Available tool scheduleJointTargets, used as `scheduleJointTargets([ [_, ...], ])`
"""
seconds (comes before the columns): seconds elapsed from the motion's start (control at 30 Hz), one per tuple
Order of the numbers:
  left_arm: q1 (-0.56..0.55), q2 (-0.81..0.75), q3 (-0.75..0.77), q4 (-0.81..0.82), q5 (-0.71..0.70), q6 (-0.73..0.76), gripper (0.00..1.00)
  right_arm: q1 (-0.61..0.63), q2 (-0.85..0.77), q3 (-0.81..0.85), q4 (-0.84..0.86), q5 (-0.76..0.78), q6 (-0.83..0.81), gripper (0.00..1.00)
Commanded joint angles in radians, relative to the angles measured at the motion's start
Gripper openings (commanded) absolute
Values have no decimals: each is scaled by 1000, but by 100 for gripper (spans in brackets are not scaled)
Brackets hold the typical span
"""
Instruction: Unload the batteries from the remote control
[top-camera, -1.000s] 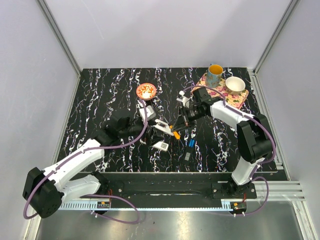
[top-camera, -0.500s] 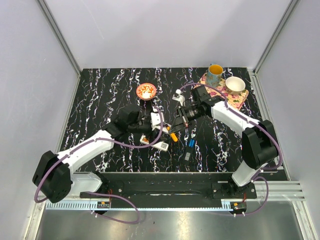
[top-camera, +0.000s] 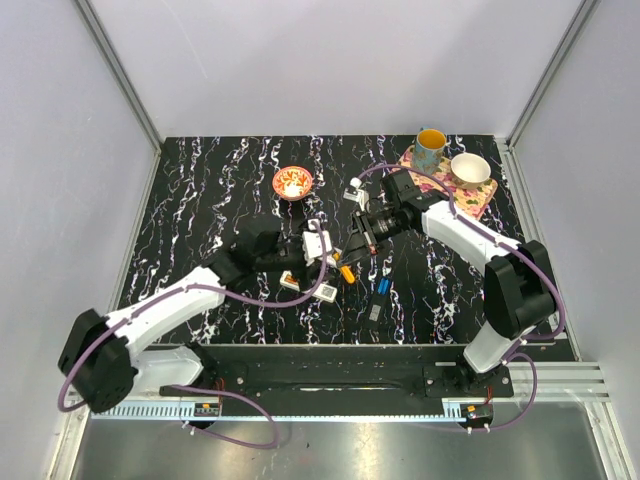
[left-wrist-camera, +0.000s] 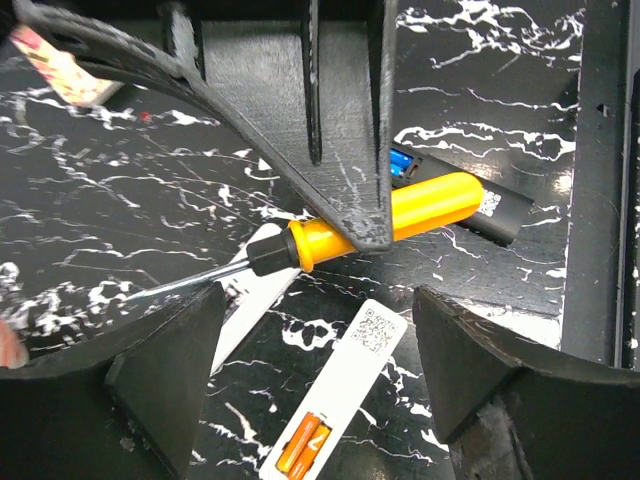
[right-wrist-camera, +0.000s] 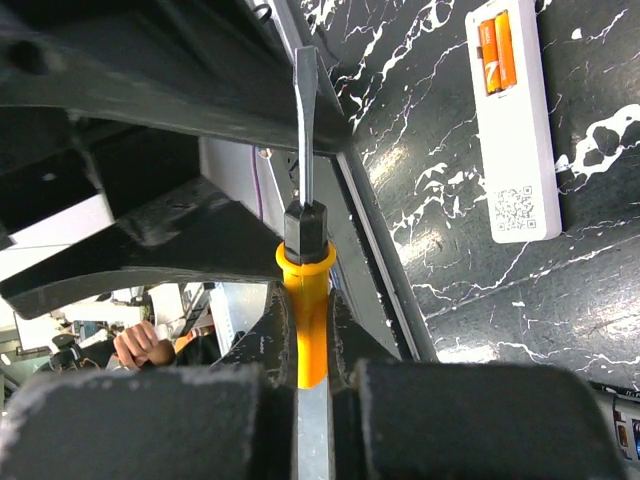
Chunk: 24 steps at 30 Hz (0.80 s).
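- The batteries (left-wrist-camera: 303, 452), two orange cells side by side, sit in the open bay at one end of the remote control (left-wrist-camera: 352, 372), lying along its length.
- The remote slants across the worktop (left-wrist-camera: 120, 190), well below the spread fingers of the left pincer (left-wrist-camera: 315, 320), which grips nothing. That arm looks nearer.
- Just beyond the remote's far end, the right pincer (right-wrist-camera: 303, 330) is clenched on the screwdriver (right-wrist-camera: 305, 265).
- Since a second ago the left pincer has pushed in toward the remote, while the screwdriver has risen a little.
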Motion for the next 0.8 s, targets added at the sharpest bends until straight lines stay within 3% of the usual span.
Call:
scheduleJointTargets([
  [0.0, -30, -172, -49, 62, -128, -2, 82, 20, 20, 50, -8, 24, 4, 0],
  [0.1, -40, -226, -68, 62, -145, -2, 86, 18, 29, 49, 3, 14, 10, 0],
  [0.27, -63, -184, -42, 62, -121, 64, 88, 24, 22, 38, 8, -9, 2, 0],
  [0.63, -66, -6, 46, 55, -90, 153, 85, 38, -21, 17, 1, -33, -13, 0],
  [0.77, -66, 0, 44, 48, -93, 148, 77, 38, -30, 17, 0, -29, -16, 0],
])
